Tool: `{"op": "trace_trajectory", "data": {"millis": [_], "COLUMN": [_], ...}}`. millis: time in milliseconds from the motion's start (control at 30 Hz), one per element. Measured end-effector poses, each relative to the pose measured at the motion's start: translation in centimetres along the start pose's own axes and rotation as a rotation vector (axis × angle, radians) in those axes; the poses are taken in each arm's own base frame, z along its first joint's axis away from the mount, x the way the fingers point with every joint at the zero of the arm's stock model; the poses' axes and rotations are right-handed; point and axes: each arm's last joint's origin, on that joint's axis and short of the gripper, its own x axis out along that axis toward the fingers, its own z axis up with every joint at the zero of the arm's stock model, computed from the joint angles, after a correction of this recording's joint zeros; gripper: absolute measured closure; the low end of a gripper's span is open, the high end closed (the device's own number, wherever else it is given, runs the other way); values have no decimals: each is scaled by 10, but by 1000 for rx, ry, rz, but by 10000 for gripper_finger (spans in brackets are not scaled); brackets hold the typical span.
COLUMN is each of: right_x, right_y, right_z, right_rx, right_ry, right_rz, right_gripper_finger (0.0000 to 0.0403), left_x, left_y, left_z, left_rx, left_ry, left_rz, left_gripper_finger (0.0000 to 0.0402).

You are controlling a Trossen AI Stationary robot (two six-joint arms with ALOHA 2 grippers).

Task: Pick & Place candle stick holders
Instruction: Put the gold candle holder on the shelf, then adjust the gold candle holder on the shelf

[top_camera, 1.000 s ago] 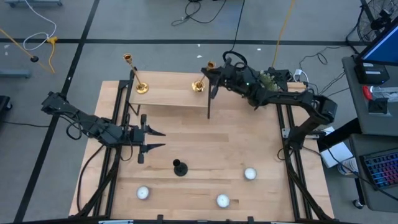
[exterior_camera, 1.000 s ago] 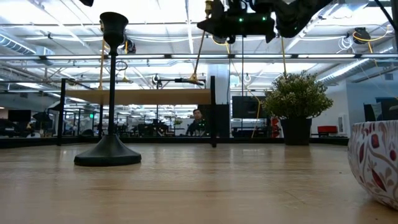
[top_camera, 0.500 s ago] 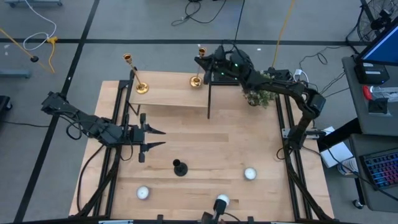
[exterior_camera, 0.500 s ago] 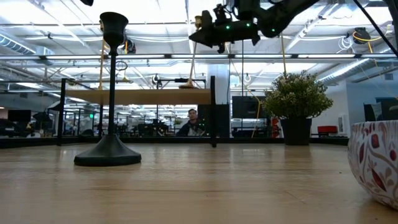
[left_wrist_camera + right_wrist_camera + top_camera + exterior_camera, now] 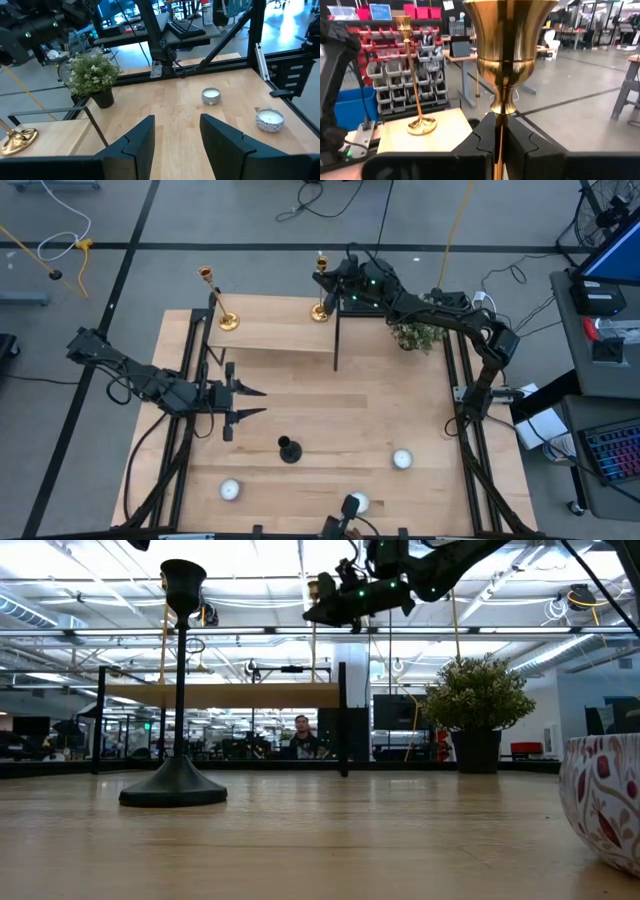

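While its slim stem runs up between the two dark fingers of the right gripper, the gold candlestick shows its flared cup just above them in the right wrist view, with the fingers pressed against the stem from both sides, clamped on it. From above, this candlestick stands upright at the right end of the raised wooden shelf, its base at the shelf's far edge beside the dark upright post; whether the base rests on the wood or hangs just clear of it cannot be told. The right arm reaches in from the table's right rear corner, stretched long and level across the potted plant, its gripper pointing toward the shelf's left end. In the low view the gripper hangs high above the shelf with the gold cup at its tip.

Beyond the fingers, at the shelf's left end, stands the second gold candlestick, well apart from the held one. The black candlestick stands upright on the table, near the front, apart from both grippers.

The left gripper hovers over the table's left-middle, its fingers spread apart and empty, the arm bent in from the left edge. Three small candle bowls sit along the front.
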Motion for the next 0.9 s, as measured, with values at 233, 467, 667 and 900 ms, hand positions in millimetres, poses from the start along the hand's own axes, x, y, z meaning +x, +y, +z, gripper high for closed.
{"op": "trace_trajectory", "data": {"millis": [233,467,667,900], "right_x": [0,0,0,0], "right_y": [0,0,0,2], "right_z": [0,-4,-4,-5], "right_rx": [0,-2,4,-18], "right_ry": [0,47,47,48], "right_rz": [0,-1,0,6], "right_gripper_finger": [392,350,308,241], "left_x": [0,0,0,0], "left_y": [0,0,0,1], "left_z": [0,0,0,0], "left_rx": [0,-1,0,0], "left_ry": [0,-1,-1,-1], "left_rz": [0,1,8,20], "left_gripper_finger": [238,238,238,238]}}
